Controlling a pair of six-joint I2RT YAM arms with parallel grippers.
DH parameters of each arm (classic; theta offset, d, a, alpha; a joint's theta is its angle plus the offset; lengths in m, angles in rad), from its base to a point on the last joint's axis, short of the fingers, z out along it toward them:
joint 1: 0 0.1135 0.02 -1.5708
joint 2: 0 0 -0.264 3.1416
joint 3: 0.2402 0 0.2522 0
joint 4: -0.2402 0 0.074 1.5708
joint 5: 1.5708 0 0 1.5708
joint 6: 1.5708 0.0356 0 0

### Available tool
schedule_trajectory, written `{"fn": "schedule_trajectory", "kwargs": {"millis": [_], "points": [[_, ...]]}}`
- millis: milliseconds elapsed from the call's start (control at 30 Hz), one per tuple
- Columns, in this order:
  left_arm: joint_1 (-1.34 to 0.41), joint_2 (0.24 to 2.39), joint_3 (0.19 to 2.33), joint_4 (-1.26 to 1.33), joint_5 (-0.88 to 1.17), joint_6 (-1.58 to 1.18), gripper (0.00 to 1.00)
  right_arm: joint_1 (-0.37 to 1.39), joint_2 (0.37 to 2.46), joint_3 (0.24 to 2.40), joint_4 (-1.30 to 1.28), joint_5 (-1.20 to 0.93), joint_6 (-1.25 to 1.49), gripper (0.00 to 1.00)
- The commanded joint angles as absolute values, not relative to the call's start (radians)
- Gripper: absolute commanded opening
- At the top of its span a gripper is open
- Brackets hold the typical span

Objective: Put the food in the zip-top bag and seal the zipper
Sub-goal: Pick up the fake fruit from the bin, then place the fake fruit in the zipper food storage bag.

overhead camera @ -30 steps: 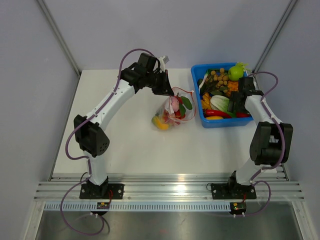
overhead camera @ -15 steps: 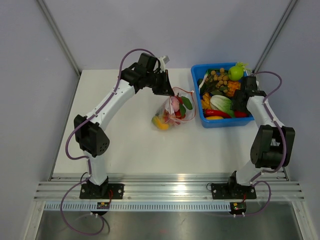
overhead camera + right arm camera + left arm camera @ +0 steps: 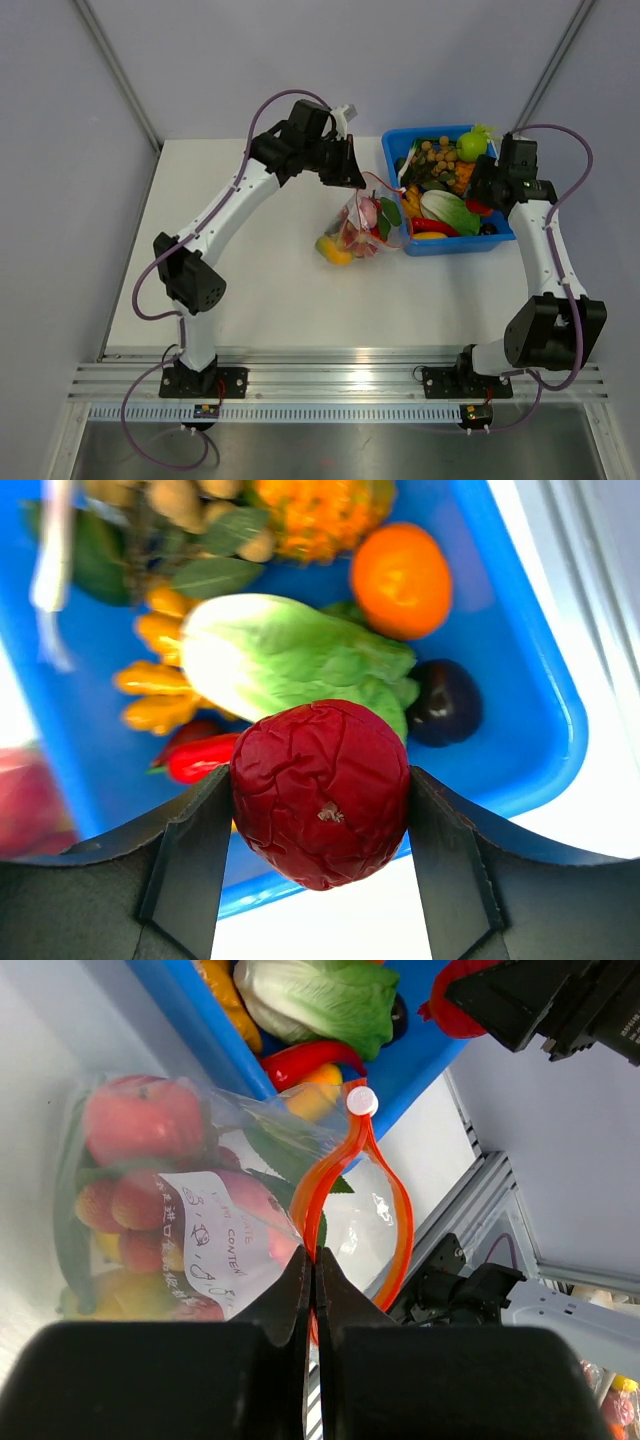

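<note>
Left side: the left gripper (image 3: 313, 1263) is clamped tight, jaws pressed together on the zipper (image 3: 357, 1132), at the near end of the orange strip. From that pinch the strip loops open towards a small white slider. The zip-top bag (image 3: 358, 232) spreads away below and beside the fingers. It already holds food (image 3: 140, 1120): red, pink and yellow pieces and a green leaf. It hangs from the gripper over the white table (image 3: 250, 290), right of centre and close against the left wall of the blue bin (image 3: 540, 680). Whether it touches that wall cannot be told.

Right side: the right gripper (image 3: 482, 200) hangs over the bin, jaws closed on either side of a red wrinkled fruit (image 3: 320, 790). Beneath it in the bin lie a pale green cabbage, an orange, a dark round piece and red and yellow peppers.

Limits: from overhead the left wrist hides its own fingertips. The left wrist view loses the bag's near edge behind the gripper body, and the handwritten label is unreadable. The left margin of the right wrist view is blurred.
</note>
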State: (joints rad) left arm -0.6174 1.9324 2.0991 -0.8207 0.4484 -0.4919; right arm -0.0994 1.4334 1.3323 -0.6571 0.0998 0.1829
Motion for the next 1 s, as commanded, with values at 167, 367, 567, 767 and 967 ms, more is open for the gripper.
{"fn": "schedule_trajectory", "kwargs": {"millis": [167, 367, 567, 767, 967], "points": [[-0.623, 1.990, 2.180, -0.747, 0.497, -0.534, 0.00, -0.092, 1.304, 1.388, -0.663, -0.115, 0.242, 0.53], [-0.626, 2.016, 2.178, -0.735, 0.508, -0.551, 0.00, -0.005, 1.241, 1.396, -0.649, -0.198, 0.278, 0.53], [-0.630, 2.020, 2.175, -0.733, 0.508, -0.558, 0.00, 0.230, 1.230, 1.405, -0.640, -0.164, 0.314, 0.52], [-0.634, 2.011, 2.164, -0.730, 0.509, -0.564, 0.00, 0.305, 1.262, 1.376, -0.609, -0.150, 0.337, 0.52], [-0.634, 1.999, 2.148, -0.715, 0.515, -0.574, 0.00, 0.359, 1.344, 1.367, -0.575, -0.112, 0.336, 0.69]]}}
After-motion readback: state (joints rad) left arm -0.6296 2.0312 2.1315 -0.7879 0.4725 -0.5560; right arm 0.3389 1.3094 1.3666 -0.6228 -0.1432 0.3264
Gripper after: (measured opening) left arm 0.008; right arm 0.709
